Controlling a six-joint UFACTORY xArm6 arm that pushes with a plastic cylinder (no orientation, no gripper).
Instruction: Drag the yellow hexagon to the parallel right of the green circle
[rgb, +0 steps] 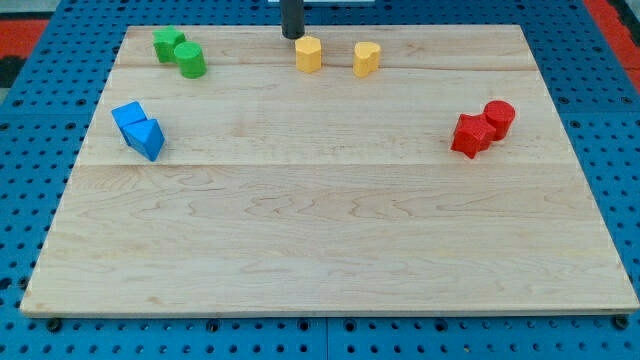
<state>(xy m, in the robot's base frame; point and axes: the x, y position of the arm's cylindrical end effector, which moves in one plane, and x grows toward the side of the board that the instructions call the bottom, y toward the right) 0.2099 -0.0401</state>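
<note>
Wooden board (330, 250): tip (291, 37) sat just upper-left of yellow hexagon (308, 54) (light, rigid, probably slides easily); no fingers, nothing held; green circle (190, 61) far left.

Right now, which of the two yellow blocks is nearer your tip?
The yellow hexagon, the view's left one: my tip sits just above-left of it. The other yellow block lies farther right.
</note>
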